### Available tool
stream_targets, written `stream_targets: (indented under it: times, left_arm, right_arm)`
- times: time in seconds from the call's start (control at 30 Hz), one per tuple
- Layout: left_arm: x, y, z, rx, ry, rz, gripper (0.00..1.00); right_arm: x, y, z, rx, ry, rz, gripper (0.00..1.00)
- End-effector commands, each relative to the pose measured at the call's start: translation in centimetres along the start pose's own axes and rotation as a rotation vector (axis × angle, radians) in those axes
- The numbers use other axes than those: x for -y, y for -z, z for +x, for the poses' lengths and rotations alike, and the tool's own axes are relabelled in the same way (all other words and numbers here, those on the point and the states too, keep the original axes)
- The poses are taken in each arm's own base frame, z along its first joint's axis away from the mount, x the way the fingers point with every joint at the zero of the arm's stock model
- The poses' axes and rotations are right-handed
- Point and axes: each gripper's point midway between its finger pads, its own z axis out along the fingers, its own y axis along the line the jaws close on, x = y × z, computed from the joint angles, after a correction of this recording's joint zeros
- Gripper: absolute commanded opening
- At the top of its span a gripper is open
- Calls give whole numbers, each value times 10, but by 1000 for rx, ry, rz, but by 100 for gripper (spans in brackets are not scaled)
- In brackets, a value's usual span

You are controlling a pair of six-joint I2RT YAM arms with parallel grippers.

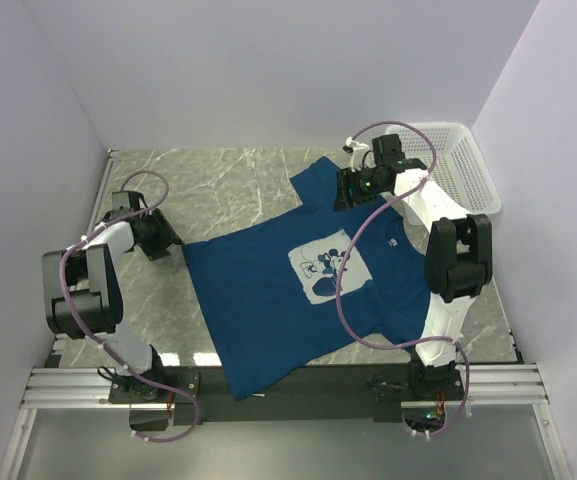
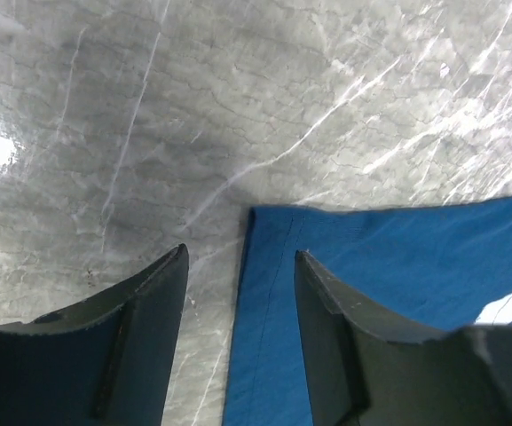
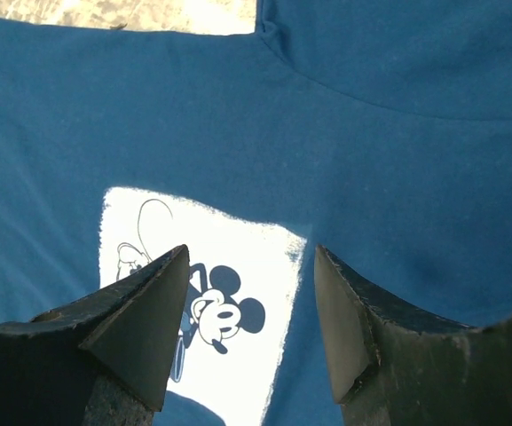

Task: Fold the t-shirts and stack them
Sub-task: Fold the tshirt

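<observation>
Beneath both parted jaws, the blue t-shirt [image 1: 258, 310].

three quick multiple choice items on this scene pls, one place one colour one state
1. Where is the white mesh basket? A far right corner B by the left arm's base C near table edge
2. The t-shirt's colour? A red B blue C grey
3. The left gripper is? A shut on a sleeve B open, empty C shut, empty
Key: 1 A, seen at the top view's upper right; 2 B, blue in every view; 3 B, its fingers stand apart over the t-shirt's edge.
</observation>
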Motion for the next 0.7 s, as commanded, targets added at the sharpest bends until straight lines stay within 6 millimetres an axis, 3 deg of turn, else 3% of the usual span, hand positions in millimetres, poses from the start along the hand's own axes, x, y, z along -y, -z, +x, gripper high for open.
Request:
stream_targets:
  times: [0.0, 0.27, 0.43, 0.67]
  left_arm:
    - [3, -3, -5, -5, -10, 9, 57]
    - [1, -21, 5, -109, -27, 11, 45]
    - [-14, -29, 19, -162, -66, -75, 38]
    - [-17, -24, 26, -156, -124, -142, 38]
  right_arm:
    - [-12, 9, -14, 57, 25, -27, 65]
    - [-13, 10, -11, 57, 25, -32, 66]
    - [-14, 9, -13, 58, 26, -33, 66]
    - [-14, 11, -14, 61, 26, -33, 66]
